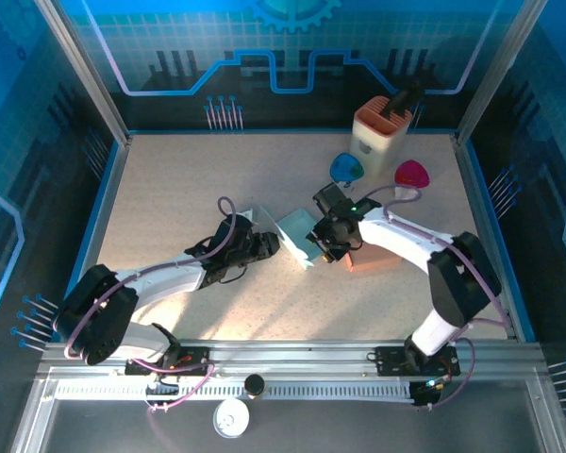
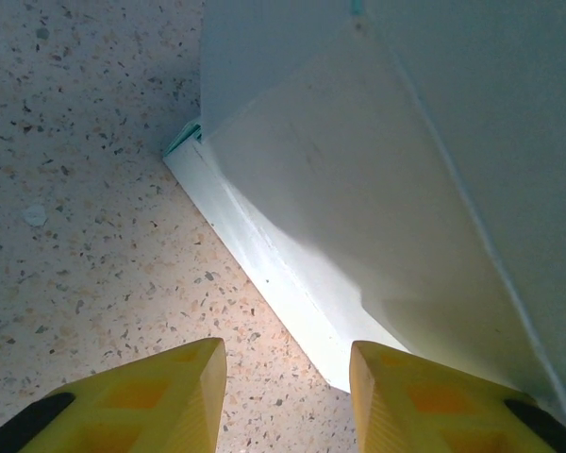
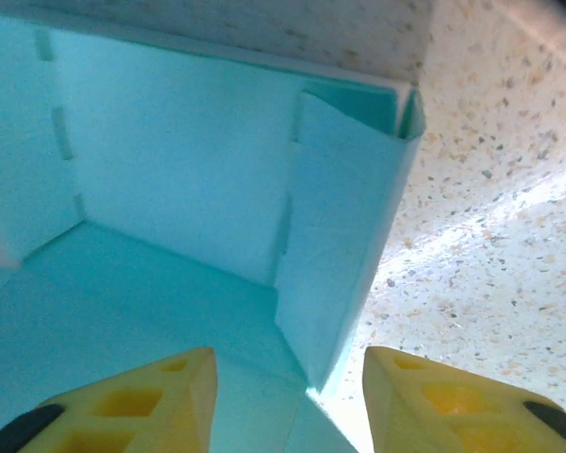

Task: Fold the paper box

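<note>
A robot test cell in a lab is indicated: a speckled tabletop (image 1: 189, 189) is enclosed by blue panels (image 1: 292, 57) printed with circuit lines and a gear, framed by metal posts (image 1: 80, 66). A left arm (image 1: 160, 278) and a right arm (image 1: 406, 241) are bolted to a metal rail (image 1: 292, 357).

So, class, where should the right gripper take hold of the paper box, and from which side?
Probably the upright side wall of the paper box, approached from its open side: the panel is thin, standing, and lined up between the right gripper's spread fingers.
</note>
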Controlling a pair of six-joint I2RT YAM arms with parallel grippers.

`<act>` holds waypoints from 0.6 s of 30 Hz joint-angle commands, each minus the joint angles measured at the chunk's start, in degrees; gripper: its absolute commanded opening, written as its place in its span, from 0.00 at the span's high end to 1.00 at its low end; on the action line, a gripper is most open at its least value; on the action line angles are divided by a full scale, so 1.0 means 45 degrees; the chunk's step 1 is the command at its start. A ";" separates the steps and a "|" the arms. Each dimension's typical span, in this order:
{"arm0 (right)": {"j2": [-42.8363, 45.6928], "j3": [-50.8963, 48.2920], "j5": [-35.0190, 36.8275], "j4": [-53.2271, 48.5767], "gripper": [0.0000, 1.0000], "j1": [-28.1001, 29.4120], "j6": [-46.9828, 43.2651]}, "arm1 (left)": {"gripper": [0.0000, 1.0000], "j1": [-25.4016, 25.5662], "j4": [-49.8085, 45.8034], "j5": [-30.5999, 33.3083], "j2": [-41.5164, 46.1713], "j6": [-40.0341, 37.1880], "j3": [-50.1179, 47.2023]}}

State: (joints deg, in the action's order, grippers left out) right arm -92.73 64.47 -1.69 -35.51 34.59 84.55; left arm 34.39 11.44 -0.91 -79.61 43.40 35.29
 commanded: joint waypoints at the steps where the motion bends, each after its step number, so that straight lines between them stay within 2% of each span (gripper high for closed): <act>1: 0.1175 0.0253 0.1540 0.0189 0.51 0.0198 -0.2333 | 0.60 0.0013 -0.0509 0.0044 0.0229 -0.0350 0.0582; 4: 0.2156 -0.0269 0.1237 0.2543 0.52 0.0317 -0.5755 | 0.59 0.0020 -0.0823 0.0084 0.0279 -0.0484 0.0804; 7: 0.2705 -0.0703 -0.0364 0.4357 0.56 0.0621 -0.9154 | 0.58 0.0021 -0.1026 0.0068 0.0319 -0.0576 0.0941; 9: 0.2544 -0.0124 -0.0967 0.3533 0.55 0.0839 -1.0635 | 0.58 0.0016 -0.1067 0.0075 0.0329 -0.0601 0.0966; 12: 0.1902 0.1066 -0.0987 0.1884 0.49 0.1303 -1.2551 | 0.58 0.0022 -0.1136 0.0093 0.0290 -0.0676 0.1084; 14: 0.1313 0.1863 -0.0932 0.0739 0.46 0.1355 -1.3240 | 0.57 0.0034 -0.1152 0.0083 0.0241 -0.0669 0.1119; 18: 0.0447 0.3137 -0.0726 -0.0508 0.45 0.1492 -1.4065 | 0.57 0.0040 -0.1213 0.0049 0.0125 -0.0735 0.1249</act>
State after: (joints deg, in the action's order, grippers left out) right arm -88.97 75.09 -4.73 -31.09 40.60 28.99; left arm 34.39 7.27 -0.91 -79.44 41.63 38.98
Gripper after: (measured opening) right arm 0.548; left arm 0.425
